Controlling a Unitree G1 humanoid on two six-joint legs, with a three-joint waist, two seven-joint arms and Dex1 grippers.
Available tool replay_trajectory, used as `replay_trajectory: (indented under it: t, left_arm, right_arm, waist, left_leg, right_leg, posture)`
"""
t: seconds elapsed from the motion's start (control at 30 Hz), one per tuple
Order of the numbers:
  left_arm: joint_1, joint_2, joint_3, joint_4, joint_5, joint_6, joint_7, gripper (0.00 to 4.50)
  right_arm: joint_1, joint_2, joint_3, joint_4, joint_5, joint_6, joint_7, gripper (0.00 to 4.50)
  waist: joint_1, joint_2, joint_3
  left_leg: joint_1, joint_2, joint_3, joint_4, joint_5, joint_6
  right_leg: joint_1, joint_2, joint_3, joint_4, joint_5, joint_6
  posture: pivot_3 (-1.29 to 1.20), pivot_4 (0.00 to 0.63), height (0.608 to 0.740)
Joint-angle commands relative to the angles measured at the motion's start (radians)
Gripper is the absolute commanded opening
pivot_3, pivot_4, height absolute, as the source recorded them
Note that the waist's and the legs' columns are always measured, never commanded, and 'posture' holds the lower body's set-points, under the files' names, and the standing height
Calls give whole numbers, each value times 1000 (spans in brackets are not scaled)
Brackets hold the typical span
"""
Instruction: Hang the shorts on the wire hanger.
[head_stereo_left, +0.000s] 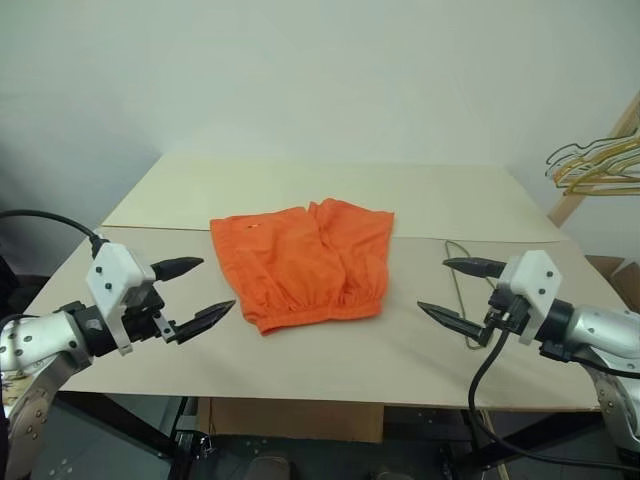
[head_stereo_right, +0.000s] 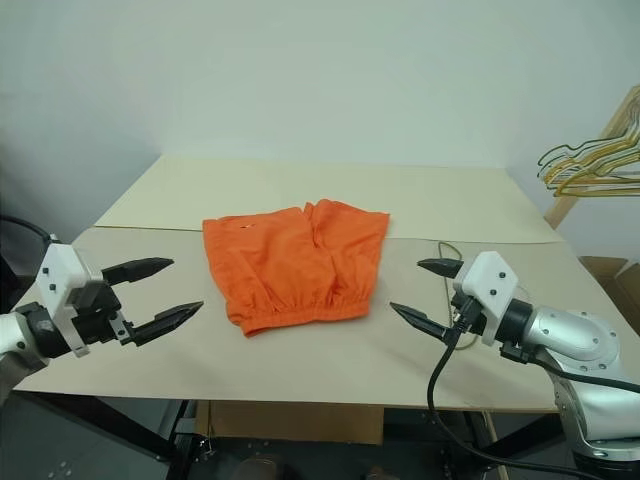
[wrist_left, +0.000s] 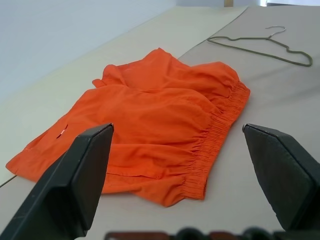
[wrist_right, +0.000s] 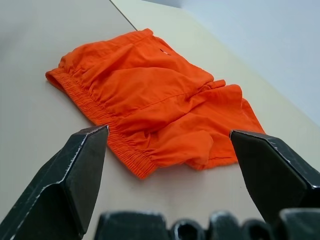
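The bright orange shorts (head_stereo_left: 300, 262) lie flat in the middle of the table, their gathered waistband toward the front edge. To their right lies the thin grey-green wire hanger (wrist_left: 260, 46), flat on the table, partly behind my right gripper in the head views. My left gripper (head_stereo_left: 216, 285) hovers open to the left of the shorts, pointing at them. On the other side, my right gripper (head_stereo_left: 434, 285) is open too, above the hanger (head_stereo_left: 458, 288) and facing the shorts (wrist_right: 150, 95). Neither gripper holds anything.
The table (head_stereo_left: 300, 190) is made of beige boards with a seam running across behind the shorts. A bunch of gold and dark wire hangers (head_stereo_left: 598, 165) hangs off a wooden pole at the far right. A cardboard box (head_stereo_left: 612, 272) stands beyond the table's right edge.
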Motion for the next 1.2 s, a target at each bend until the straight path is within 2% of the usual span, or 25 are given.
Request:
replay_trajectory:
  t: [0.03, 0.37, 0.5, 0.6, 0.83, 0.93, 1.07, 1.17, 1.2]
  left_arm:
    - [-13, 8, 14, -22, -37, -16, -15, 4500]
    - [-5, 25, 16, -42, -53, -13, -27, 4500]
    - [-12, 24, 3, -42, -54, -23, -31, 4500]
    - [7, 13, 5, -52, -66, -27, -39, 4500]
    - [25, 13, 9, -54, -75, -37, -44, 4500]
    - [23, 9, 5, -56, -76, -39, -36, 4500]
    - [35, 8, 5, -59, -72, -47, -33, 4500]
    - [38, 5, 9, -63, -72, -47, -21, 4500]
    - [41, 3, 11, -66, -74, -45, -17, 4500]
  right_arm:
    - [-18, -11, -15, -5, 18, -24, 0, 4477]
    - [-29, -14, 68, -41, -13, 3, -33, 4477]
    - [-97, -28, 203, -26, -114, 12, -58, 4477]
    - [-210, -21, 445, 17, -319, 22, -77, 4477]
    - [-377, 164, 764, 146, -530, -10, -103, 4477]
    - [-467, 270, 871, 300, -634, -48, -142, 4477]
    - [-566, 412, 929, 482, -691, -40, -170, 4477]
    - [-628, 477, 967, 604, -750, -58, -194, 4477]
    - [-642, 496, 971, 640, -760, -48, -195, 4310]
  waist:
    - [3, 0, 0]
    - [4, 0, 0]
    - [0, 0, 0]
    - [-8, 0, 0]
    - [-18, 0, 0]
    - [-21, 0, 0]
    - [-23, 0, 0]
    - [-23, 0, 0]
    - [-22, 1, 0]
  left_leg:
    - [0, 0, 0, 0, 0, 0]
    - [-2, 0, 1, 0, 0, 0]
    - [-4, 0, 1, 0, 0, 0]
    - [-3, 1, 3, 0, 0, 0]
    - [-7, 1, 3, 0, 0, 0]
    - [-6, 0, 3, 0, 0, -1]
    - [-5, 0, 3, 0, 1, -2]
    - [-6, 0, 3, -1, 2, -4]
    - [-6, 0, 3, -1, 3, -5]
  right_leg:
    - [0, 0, 0, 0, 0, 0]
    - [-2, 0, 0, 0, 0, 0]
    - [-4, 0, 0, 0, 0, -1]
    - [-5, 0, 0, 1, -1, -2]
    - [-7, 0, -2, 1, -1, -2]
    - [-6, 0, -2, 1, -1, -2]
    - [-7, 1, -2, 3, -1, -2]
    - [-8, 1, -3, 5, -1, -2]
    - [-8, 1, -3, 5, -1, -3]
  posture:
    - [217, 0, 740]
    - [222, 0, 740]
    - [204, 0, 740]
    - [192, 0, 740]
    - [198, 0, 740]
    - [207, 0, 740]
    - [214, 0, 740]
    - [228, 0, 740]
    - [228, 0, 740]
